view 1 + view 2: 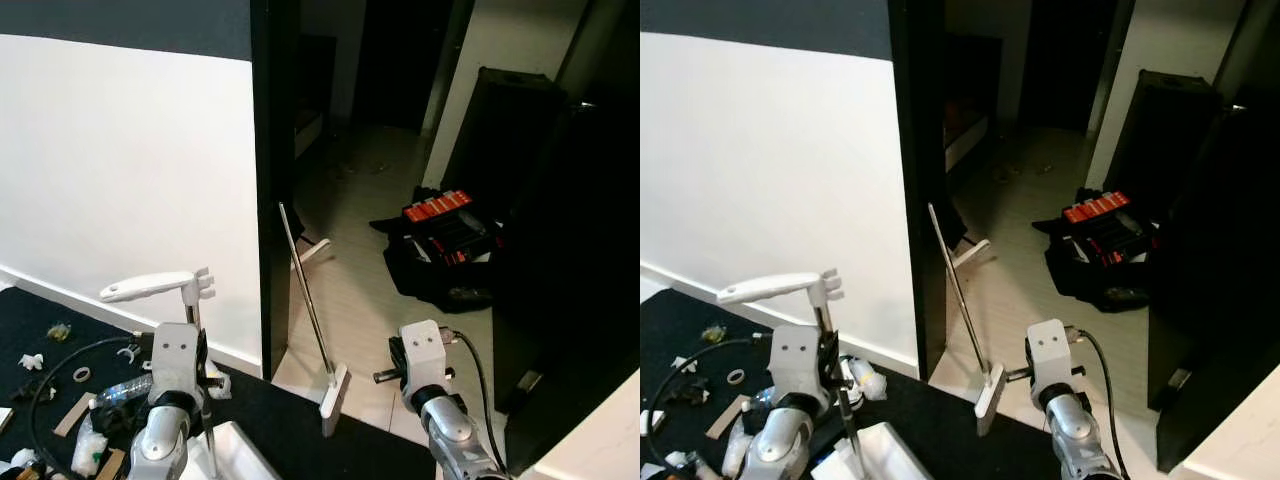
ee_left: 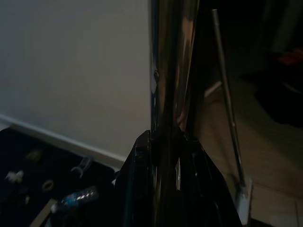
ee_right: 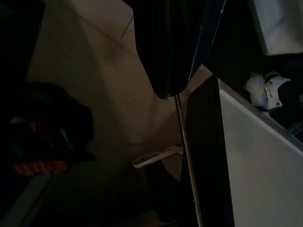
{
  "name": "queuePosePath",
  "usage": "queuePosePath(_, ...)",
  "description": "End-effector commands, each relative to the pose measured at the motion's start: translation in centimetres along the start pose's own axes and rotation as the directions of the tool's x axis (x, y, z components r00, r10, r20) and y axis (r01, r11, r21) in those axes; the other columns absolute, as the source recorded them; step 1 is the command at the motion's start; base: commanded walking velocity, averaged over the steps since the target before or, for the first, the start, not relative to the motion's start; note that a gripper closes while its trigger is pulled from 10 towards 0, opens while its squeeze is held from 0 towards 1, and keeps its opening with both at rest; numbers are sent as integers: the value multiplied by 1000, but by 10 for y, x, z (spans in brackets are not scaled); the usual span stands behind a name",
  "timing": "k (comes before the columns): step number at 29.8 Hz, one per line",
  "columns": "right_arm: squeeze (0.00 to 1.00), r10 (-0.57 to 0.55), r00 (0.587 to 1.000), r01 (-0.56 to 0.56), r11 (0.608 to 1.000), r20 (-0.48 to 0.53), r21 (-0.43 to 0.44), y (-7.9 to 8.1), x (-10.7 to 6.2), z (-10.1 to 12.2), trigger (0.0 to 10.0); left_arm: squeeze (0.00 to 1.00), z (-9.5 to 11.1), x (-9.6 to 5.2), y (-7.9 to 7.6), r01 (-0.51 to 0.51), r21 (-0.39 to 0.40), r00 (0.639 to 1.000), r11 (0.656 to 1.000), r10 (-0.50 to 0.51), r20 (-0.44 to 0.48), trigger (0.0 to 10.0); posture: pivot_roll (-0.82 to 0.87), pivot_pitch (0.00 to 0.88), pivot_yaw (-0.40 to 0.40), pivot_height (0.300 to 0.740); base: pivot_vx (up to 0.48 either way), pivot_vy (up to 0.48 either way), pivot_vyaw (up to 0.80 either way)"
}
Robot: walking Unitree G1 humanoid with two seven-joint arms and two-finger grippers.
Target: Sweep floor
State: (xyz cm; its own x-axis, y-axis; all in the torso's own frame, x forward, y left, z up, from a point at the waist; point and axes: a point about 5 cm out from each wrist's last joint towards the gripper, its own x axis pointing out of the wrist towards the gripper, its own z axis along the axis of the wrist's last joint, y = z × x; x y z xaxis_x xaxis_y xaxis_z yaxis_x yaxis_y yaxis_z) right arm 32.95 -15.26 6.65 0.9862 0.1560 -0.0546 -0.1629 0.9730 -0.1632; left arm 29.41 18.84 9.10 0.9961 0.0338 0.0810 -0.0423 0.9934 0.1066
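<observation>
The broom [image 1: 312, 305] stands near the middle of the head view, its thin metal pole leaning so the top tips toward eleven o'clock, against the edge of a dark door frame [image 1: 274, 180], while the white head [image 1: 334, 398] rests on the pale tiled floor [image 1: 360, 280] at about six o'clock. Its long axis runs almost upright, only a little off vertical.

The left claw [image 2: 165, 151] is clamped on a second shiny vertical pole [image 2: 171, 71] — the two black fingers [image 2: 139, 184] press against it from either side. In the head view this pole rises to a white handle [image 1: 152, 287] pointing toward nine o'clock, and below it sits a white dustpan [image 1: 235, 452] at the bottom edge.

The right claw [image 3: 173, 71] hangs above the floor at about two o'clock from the broom head; its fingers look drawn together, with nothing between them.

A black mat [image 1: 60, 340] at eight o'clock carries scattered litter: a clear plastic bottle [image 1: 125, 390], small white bits [image 1: 30, 361], a ring [image 1: 81, 374] and a strip of cardboard [image 1: 72, 414]. A white wall [image 1: 130, 180] stands behind it. Through the doorway the tiles run on to a black bag with red-orange items [image 1: 440, 240] at two o'clock, beside a dark cabinet [image 1: 500, 130].
</observation>
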Motion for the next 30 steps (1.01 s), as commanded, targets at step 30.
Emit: queuePosePath(30, 0, -11, 999, 11, 1000, -40, -7, -3, -3, -8, 10000, 0, 6, 3, -5, 13, 11, 999, 1000, -13, 36, 10000, -5, 76, -16, 740, 88, -85, 260)
